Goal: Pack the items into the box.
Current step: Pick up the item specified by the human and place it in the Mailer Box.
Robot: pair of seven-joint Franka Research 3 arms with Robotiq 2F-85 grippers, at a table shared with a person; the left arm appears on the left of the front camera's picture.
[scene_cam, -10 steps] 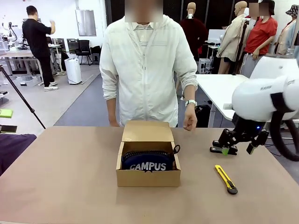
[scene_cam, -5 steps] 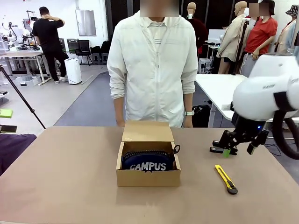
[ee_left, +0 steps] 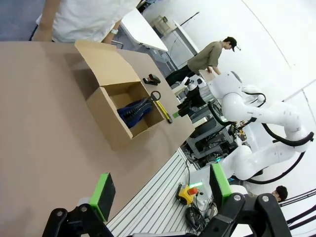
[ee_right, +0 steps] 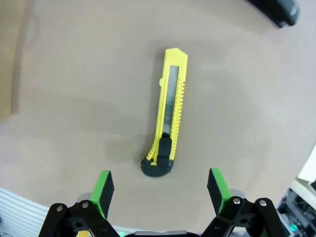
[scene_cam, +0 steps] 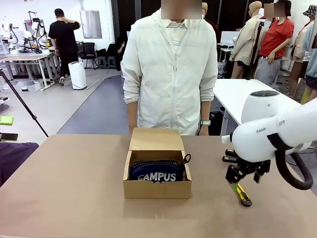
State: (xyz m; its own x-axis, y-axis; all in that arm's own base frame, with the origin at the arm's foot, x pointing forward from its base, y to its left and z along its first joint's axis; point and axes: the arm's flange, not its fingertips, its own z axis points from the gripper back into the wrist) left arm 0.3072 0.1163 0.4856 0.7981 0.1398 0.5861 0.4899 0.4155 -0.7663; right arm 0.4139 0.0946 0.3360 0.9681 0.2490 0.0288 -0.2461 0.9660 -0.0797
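Roughly halfway, by the look of it. The pouch [scene_cam: 156, 173] already lies in the box [scene_cam: 157, 190], "CAMPUS" print facing the robot's side. The lid flap [scene_cam: 156, 140] stands open toward the person [scene_cam: 171, 74], who waits at the far edge w/ arms down. Left to do: the knife [ee_right: 169, 111] and the black stapler, then prob. shutting the flap.

The knife lies flat on the table [scene_cam: 74, 188], well to the right of the box, nothing touching it. The right gripper [ee_right: 160, 190] hovers directly over it, jaws spread wide and empty. In the right wrist view the knife's black end sits between the two green pads [ee_right: 103, 186], w/ its long axis running away from the camera. So the jaws straddle its narrow width — a fair line-up for a pinch, I'd say, but no contact yet.

The left gripper [ee_left: 161, 192] hangs near the table's edge, well apart from the box — also wide open, holding nothing.
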